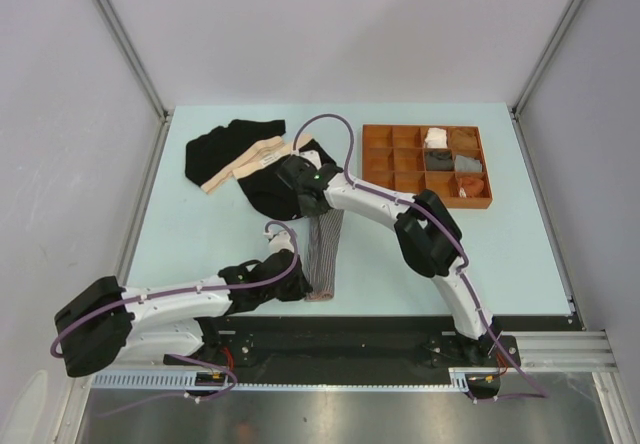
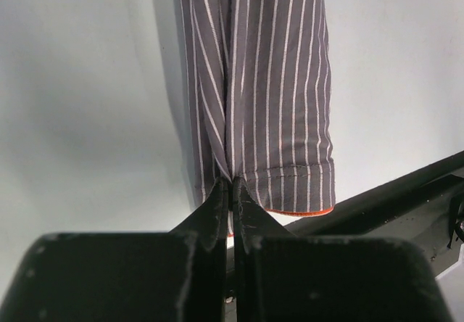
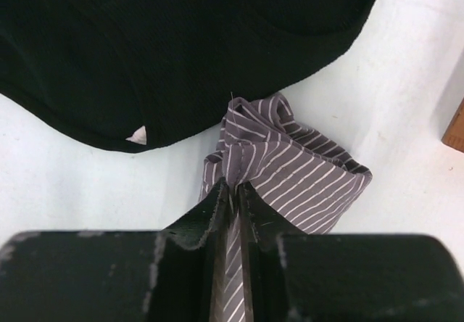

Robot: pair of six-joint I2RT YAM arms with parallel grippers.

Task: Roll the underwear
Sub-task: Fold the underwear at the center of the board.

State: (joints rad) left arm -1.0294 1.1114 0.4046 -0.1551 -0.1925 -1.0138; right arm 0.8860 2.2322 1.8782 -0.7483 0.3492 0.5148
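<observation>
Left gripper pinches the pin-striped boxer at its near hem, right gripper clamps the bunched far end. Floppy black briefs crowd right behind, brown gridded tray off rightward.

Count: underwear, three pieces. One striped boxer short, two black briefs. One compartmented tray, twelve cells, holding about five rolled cloths. Two robot arms.

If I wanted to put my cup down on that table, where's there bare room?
Widest bare patch: near right of the table, between the tray and the front edge. Another lies near left, between the black briefs and the left arm. The middle is crowded: both arms meet over the striped boxer.
</observation>
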